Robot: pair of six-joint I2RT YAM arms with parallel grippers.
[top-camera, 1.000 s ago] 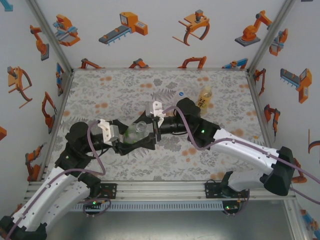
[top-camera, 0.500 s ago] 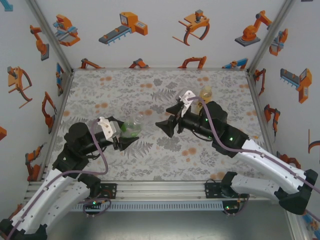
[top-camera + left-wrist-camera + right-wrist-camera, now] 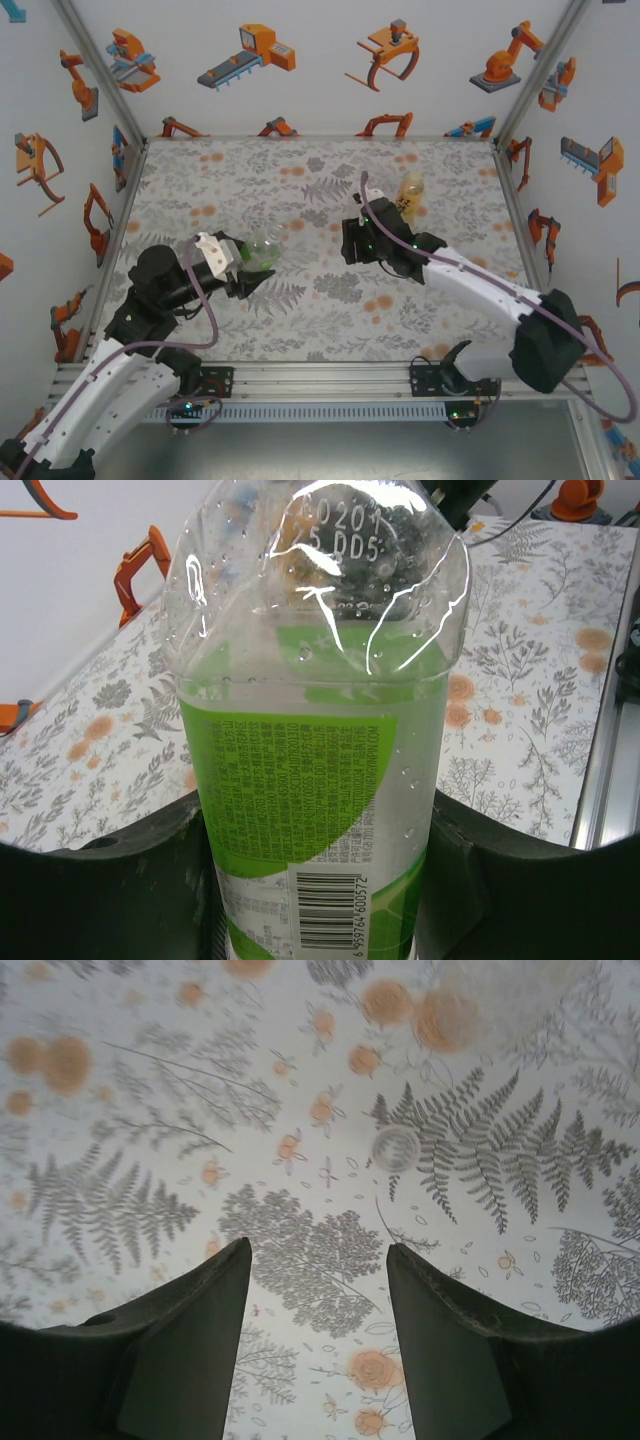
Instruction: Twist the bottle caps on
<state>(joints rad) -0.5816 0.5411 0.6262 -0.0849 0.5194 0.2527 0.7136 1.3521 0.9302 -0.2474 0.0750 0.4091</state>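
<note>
The left fingers [image 3: 110, 890] are clenched on the green-labelled bottle [image 3: 315, 740], over the left half of the bench [image 3: 250, 170]. The right fingers [image 3: 190, 1340] stand parted and empty above the middle, with a small pale cap [image 3: 395, 1148] lying just beyond them. The yellow-orange bottle [image 3: 410, 192] stands near the far right corner. Grey fern-and-orange-blossom cloth covers the bench, and the white walls [image 3: 320, 90] carry orange robot-arm pictures.

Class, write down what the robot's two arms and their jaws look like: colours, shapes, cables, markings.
The left arm and right arm each have white, smooth-shelled lower links and black joints and wrists. A mauve cable loops loosely along each. The left wrist carries a white bracket. The jaws are matte dark grey, broad and tapering.
</note>
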